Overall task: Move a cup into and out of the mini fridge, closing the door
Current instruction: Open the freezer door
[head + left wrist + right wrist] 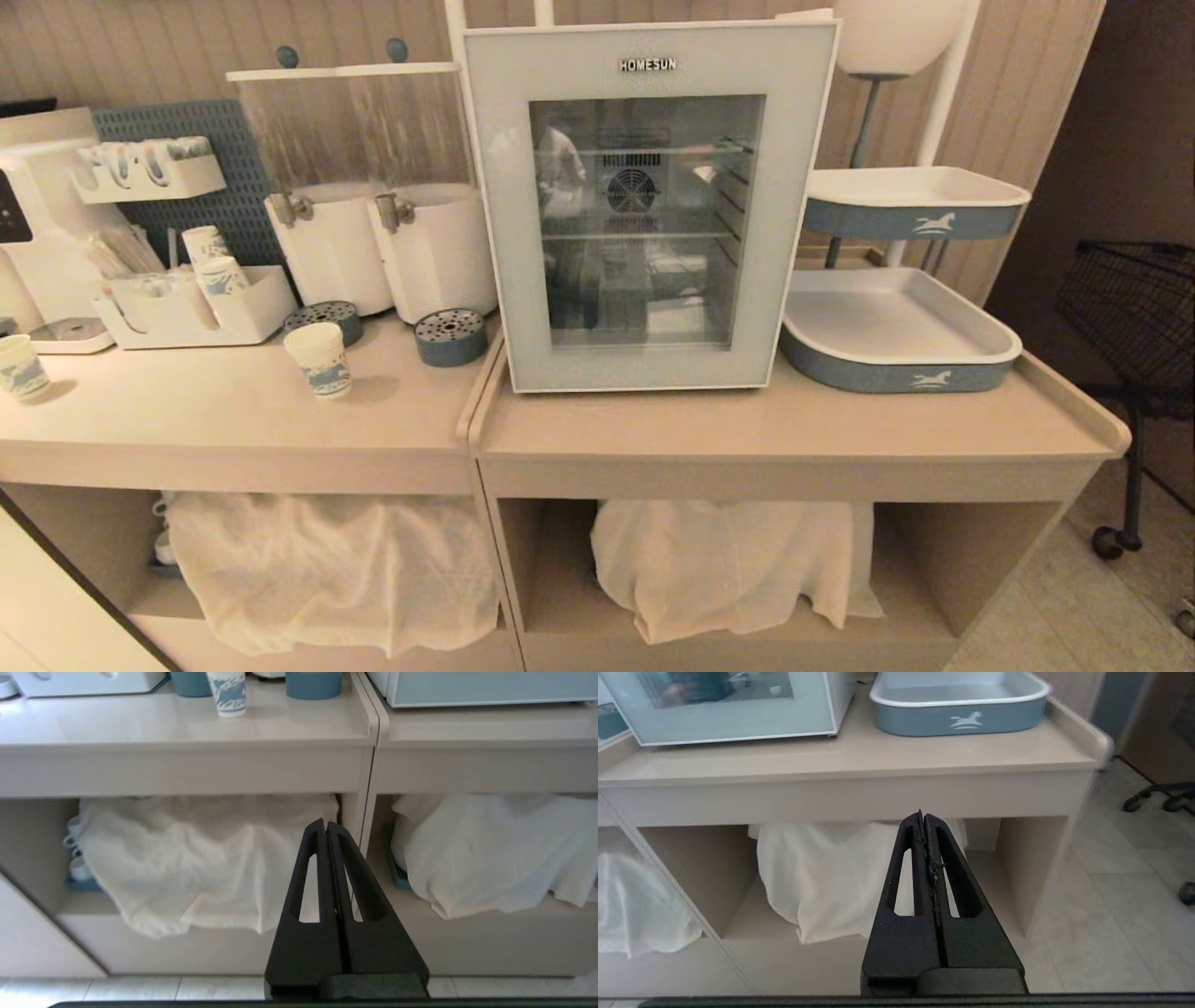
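Observation:
The cup, white paper with a blue pattern, stands upright on the left counter; its lower part shows as the cup in the left wrist view. To its right the mini fridge stands on the right counter with its door shut, its glass showing wire shelves and a round fan. Neither arm shows in the head view. My left gripper is shut and empty, low in front of the lower shelves. My right gripper is shut and empty below the right counter edge.
Two dispensers with round blue drip trays stand behind the cup. A caddy of stacked cups and another patterned cup sit at far left. Blue-and-white trays lie right of the fridge. White cloths cover the lower shelves.

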Controlling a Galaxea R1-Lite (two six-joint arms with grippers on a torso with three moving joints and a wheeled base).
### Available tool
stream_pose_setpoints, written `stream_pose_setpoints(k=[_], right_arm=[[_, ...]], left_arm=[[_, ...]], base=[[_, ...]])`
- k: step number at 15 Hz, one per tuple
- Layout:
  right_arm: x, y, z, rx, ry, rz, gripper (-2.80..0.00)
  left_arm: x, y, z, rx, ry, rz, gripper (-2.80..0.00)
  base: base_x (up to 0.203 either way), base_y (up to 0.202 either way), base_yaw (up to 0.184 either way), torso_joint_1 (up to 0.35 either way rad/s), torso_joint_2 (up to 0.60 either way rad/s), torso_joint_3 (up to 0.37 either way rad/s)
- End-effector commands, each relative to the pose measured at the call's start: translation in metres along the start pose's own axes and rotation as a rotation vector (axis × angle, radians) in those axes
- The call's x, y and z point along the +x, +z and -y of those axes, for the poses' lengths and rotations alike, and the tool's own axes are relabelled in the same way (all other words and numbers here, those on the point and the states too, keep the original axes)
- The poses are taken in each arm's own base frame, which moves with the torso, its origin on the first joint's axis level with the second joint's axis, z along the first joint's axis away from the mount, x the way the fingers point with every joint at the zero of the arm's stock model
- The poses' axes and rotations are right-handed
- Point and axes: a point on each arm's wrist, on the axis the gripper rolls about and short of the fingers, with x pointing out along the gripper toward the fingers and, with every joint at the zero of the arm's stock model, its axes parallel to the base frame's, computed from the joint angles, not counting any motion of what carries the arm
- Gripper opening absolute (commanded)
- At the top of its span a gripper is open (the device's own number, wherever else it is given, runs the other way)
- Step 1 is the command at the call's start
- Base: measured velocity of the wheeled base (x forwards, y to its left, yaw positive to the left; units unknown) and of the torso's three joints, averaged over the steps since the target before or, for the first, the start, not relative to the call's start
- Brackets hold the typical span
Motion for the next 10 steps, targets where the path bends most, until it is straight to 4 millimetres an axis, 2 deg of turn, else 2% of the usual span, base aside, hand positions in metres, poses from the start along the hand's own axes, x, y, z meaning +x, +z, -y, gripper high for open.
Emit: stream_pose_setpoints(k=[1,5,8,9,10], right_arm=[[0.0,0.0,0.0,0.0,0.0,0.0,-2.8],[0.0,0.0,0.0,0.0,0.0,0.0,-2.8],[0.0,0.0,0.0,0.0,0.0,-0.002,-2.8],[0.0,0.0,0.0,0.0,0.0,0.0,-2.8],[0.0,0.0,0.0,0.0,0.002,0.0,-2.8]], left_arm=[[0.0,0.0,0.0,0.0,0.001,0.003,-2.8],[0.0,0.0,0.0,-0.003,-0.001,-0.001,-2.8],[-0.001,0.003,0.0,0.097,-0.002,0.015,-2.8],[-0.004,0.015,0.0,0.115,0.001,0.05,-2.8],[-0.011,0.034,0.0,0.121,0.004,0.097,-2.8]], base=[[0.191,0.0,0.0,0.004,0.0,-0.002],[0.178,0.0,0.0,0.001,0.0,0.001],[0.027,0.0,-0.002,0.004,0.0,-0.001],[0.0,0.0,0.0,0.0,0.0,0.0],[0.0,0.0,0.0,0.0,0.0,0.0]])
